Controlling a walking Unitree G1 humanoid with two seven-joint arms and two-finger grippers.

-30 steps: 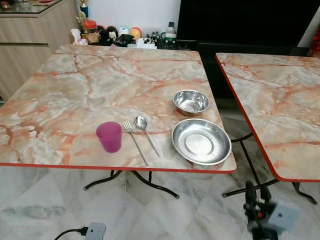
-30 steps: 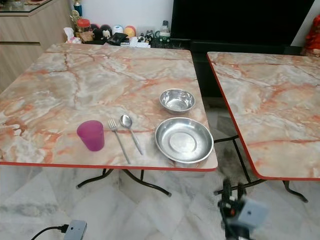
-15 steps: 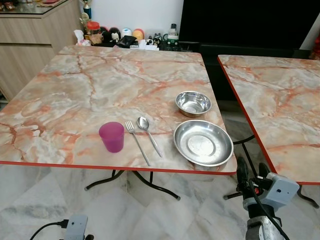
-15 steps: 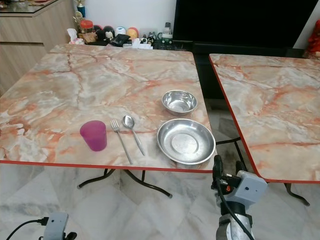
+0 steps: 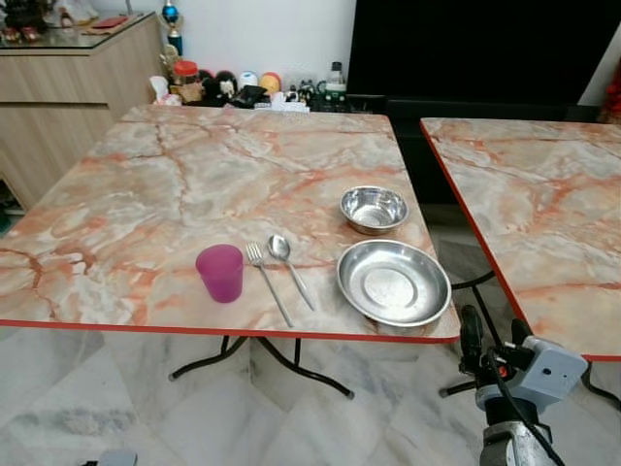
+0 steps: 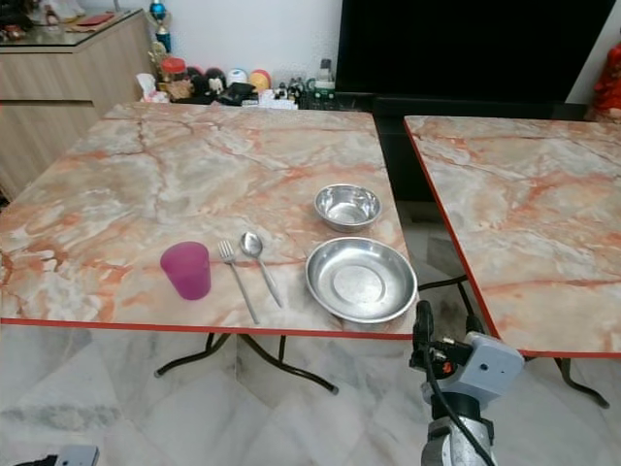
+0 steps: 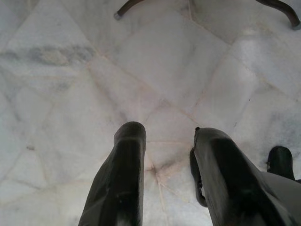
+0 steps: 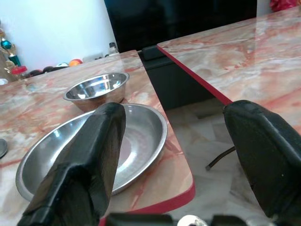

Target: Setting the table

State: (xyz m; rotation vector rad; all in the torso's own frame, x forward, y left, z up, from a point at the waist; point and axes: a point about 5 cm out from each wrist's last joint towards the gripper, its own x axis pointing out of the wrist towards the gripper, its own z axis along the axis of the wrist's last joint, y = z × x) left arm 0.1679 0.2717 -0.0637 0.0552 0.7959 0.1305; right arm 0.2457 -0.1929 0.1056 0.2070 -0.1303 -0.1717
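Now we lift our empty, wide-open right gripper (image 8: pixel 174 155) from just below the table edge (image 5: pixel 233 330) toward the steel plate (image 5: pixel 393 282) at that near edge, approaching its rim low and level

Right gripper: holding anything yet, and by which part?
Nothing. The right gripper is open and empty, just off the table's corner near the steel plate.

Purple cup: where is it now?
Purple cup stands near the marble table's front edge, left of the fork and spoon.
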